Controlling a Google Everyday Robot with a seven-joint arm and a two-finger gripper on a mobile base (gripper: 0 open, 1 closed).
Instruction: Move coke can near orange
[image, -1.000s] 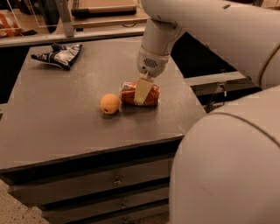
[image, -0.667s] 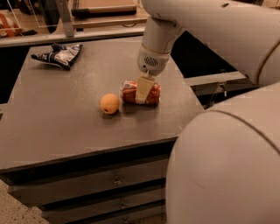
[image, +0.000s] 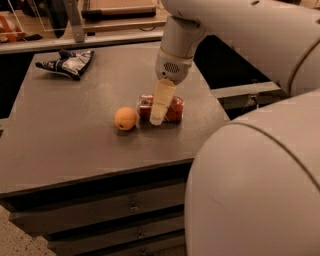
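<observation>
In the middle of the frame, on the dark table (image: 75, 145), nothing has visibly shifted over the last second: the coke can (image: 175, 109) lies on its side just right of the orange (image: 125, 118), close beside it with a narrow gap, exactly where both were a moment ago. The gripper (image: 159, 111) is also where it was, set down over the can's middle and partly covering it. Since the can already sits beside the fruit, the placing looks finished in my judgement, and what remains is to lift clear without rolling the can. The gripper is open and has already released the can. The arm (image: 180, 40) reaches in from the upper right, wrist pointing steeply down and slightly left. A dark blue and white bag (image: 70, 62) lies untouched at the upper left.
</observation>
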